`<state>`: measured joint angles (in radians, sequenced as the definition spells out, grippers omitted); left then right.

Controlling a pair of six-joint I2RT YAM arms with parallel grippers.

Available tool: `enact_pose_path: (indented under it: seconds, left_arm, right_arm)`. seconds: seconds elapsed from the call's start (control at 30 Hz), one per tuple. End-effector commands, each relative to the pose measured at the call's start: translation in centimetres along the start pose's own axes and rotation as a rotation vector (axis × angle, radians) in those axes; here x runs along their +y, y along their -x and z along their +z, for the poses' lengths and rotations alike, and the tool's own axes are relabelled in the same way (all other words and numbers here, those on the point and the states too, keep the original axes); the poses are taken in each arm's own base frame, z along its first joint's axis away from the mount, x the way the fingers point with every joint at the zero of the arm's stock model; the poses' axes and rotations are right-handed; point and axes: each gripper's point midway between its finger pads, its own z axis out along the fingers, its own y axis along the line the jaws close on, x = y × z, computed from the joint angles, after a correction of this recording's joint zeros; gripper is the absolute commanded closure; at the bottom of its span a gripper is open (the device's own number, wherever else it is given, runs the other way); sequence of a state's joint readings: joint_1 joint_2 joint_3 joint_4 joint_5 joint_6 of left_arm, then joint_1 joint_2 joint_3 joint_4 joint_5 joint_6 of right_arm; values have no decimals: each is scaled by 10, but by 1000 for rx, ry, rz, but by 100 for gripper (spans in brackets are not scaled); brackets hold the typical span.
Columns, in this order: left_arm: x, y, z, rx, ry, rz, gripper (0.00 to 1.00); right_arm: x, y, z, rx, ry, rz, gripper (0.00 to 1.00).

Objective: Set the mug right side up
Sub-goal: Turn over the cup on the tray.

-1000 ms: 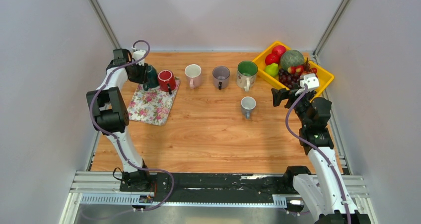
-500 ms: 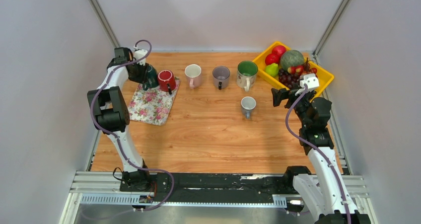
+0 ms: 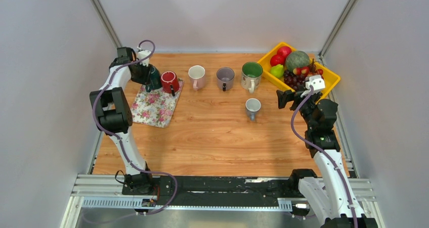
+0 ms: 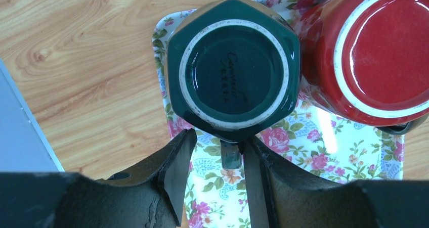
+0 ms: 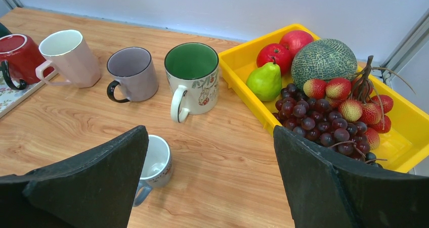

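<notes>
A dark mug [image 4: 231, 71] stood upside down on the far corner of a floral tray [image 4: 324, 187]. Its ringed base faced up and its handle [image 4: 231, 157] pointed toward the tray's near edge. The left claw [image 4: 218, 137] was at the handle, partly open, with its fingers [image 4: 172, 172] straddling it. One finger sat against or just beside the handle. Tray showed through a gap at the other finger, so nothing was clamped.

A red mug [image 4: 377, 51], also base up, stood on the tray, touching or nearly touching the dark mug. Off the tray, a row of upright mugs [image 3: 225, 78] ran along the wooden surface [image 4: 76, 46], with a small mug [image 5: 157, 162] in front of it. The right claw [image 5: 210, 132] hung wide open and empty near that small mug, well apart from the tray.

The likely risks came from the uneven straddle and the crowding. If the claw closed, the free finger might shove the handle sideways and push the dark mug into the red one. A hold on the thin handle alone might let the mug swing or slip as it was tipped over. A dragged rim could also shift the tray.

Compared with a second earlier, little differed. The left arm's elbow had shifted slightly, and every mug and the right arm stood where they had been.
</notes>
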<state>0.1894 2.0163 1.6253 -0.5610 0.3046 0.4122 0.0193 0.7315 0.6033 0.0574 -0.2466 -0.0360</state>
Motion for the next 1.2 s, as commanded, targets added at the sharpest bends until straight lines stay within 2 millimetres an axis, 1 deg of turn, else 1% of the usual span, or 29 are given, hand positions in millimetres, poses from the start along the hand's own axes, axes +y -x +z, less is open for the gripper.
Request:
enact_pose_path:
  seconds: [0.0, 0.33, 0.47, 0.63, 0.77, 0.87, 1.0, 1.17]
  left_arm:
    - [1, 20, 1, -44, 10, 52, 50]
    - [-4, 18, 2, -25, 1, 72, 53]
    - [-1, 15, 3, -8, 15, 69, 50]
    - [1, 15, 1, -6, 29, 73, 48]
    - [-1, 17, 0, -19, 24, 73, 48]
    - [-6, 20, 1, -28, -6, 65, 48]
    - [-15, 23, -2, -52, -47, 74, 45]
    - [-16, 24, -2, -57, -51, 65, 44]
  right_arm:
    - [4, 27, -1, -65, 18, -13, 0]
    - [4, 28, -1, -67, 18, -13, 0]
    - [4, 28, -1, -67, 18, -12, 0]
    - [4, 28, -2, -66, 18, -12, 0]
    - [4, 27, -2, -65, 19, -13, 0]
    - [4, 28, -2, -68, 18, -11, 0]
    - [4, 28, -2, -65, 18, -11, 0]
    - [5, 28, -2, -66, 21, -13, 0]
